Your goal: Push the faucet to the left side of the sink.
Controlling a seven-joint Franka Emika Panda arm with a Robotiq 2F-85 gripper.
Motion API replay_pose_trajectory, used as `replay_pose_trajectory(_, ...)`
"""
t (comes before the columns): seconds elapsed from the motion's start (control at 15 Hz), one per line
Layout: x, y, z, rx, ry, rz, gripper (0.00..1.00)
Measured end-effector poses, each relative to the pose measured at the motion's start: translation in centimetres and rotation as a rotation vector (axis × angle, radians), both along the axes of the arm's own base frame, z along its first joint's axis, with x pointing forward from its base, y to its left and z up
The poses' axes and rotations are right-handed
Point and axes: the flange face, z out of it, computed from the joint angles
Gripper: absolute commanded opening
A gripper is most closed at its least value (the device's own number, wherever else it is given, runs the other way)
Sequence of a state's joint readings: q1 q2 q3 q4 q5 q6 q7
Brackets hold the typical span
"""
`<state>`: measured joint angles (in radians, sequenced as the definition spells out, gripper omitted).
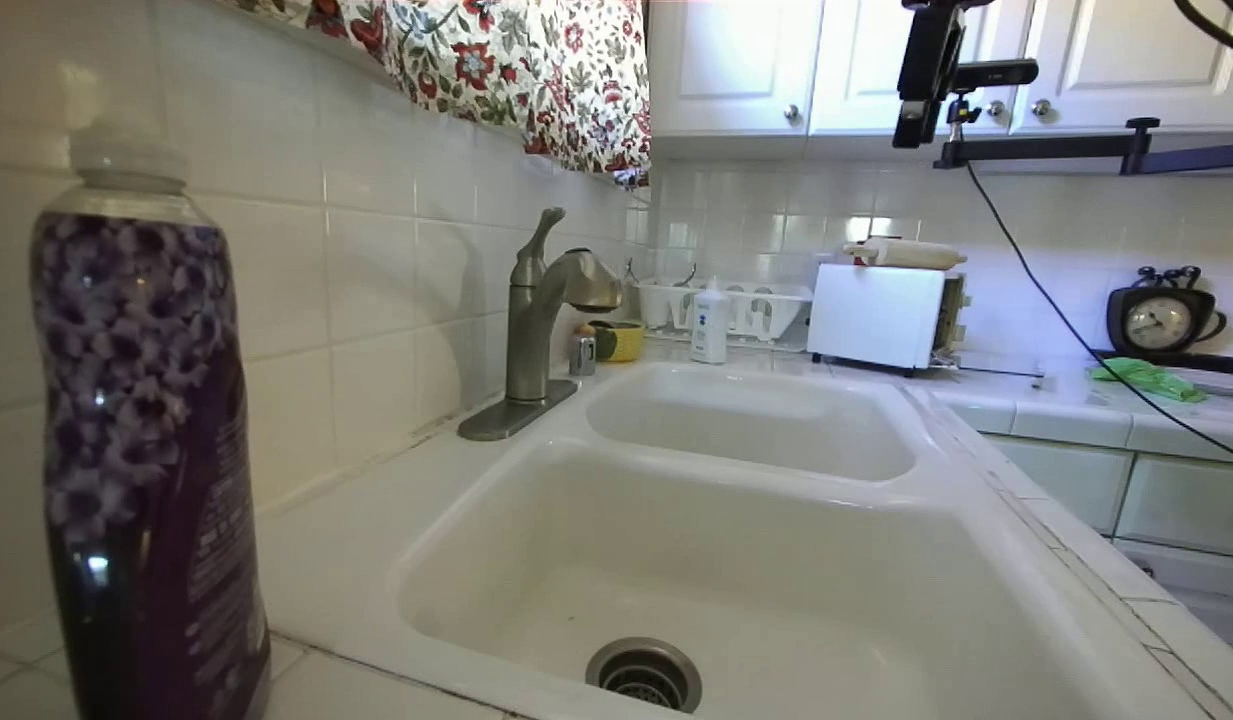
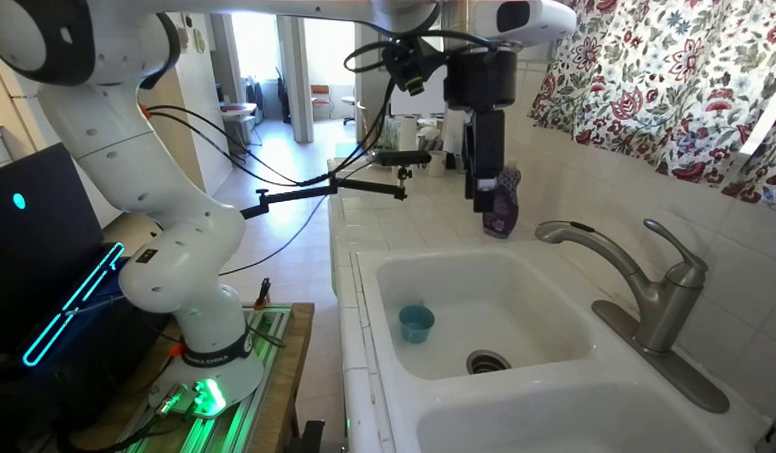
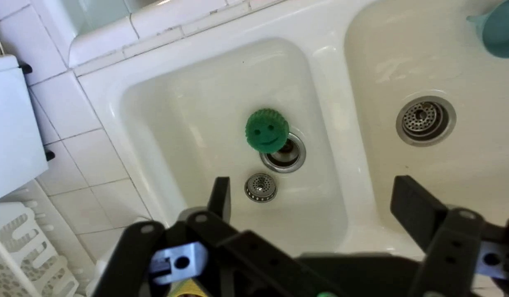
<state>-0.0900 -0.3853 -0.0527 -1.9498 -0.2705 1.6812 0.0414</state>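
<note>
The faucet (image 1: 528, 345), brushed grey metal, stands at the tiled wall behind the sink. It also shows in an exterior view (image 2: 653, 308), its arched spout reaching toward the dark purple bottle's end and its lever upright. The white double-basin sink (image 1: 766, 482) also shows in an exterior view (image 2: 507, 386) and in the wrist view (image 3: 337, 103). My gripper (image 3: 312, 183) is open and empty, pointing down above the sink. In both exterior views it hangs high (image 1: 914, 128) (image 2: 483, 201), apart from the faucet. The faucet is out of the wrist view.
A dark purple bottle (image 1: 151, 450) stands at one sink end. A teal cup (image 2: 416, 324) lies in one basin. A green sponge (image 3: 266, 131) and loose strainer (image 3: 261, 187) lie in the other. A dish rack (image 1: 766, 310) and white toaster oven (image 1: 871, 315) stand beyond.
</note>
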Motion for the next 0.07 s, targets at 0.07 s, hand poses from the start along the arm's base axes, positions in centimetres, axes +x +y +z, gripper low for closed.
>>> replay_pose_trajectory(0.07,0.01,0.09,0.11,0.000,-0.003,-0.006,1.00)
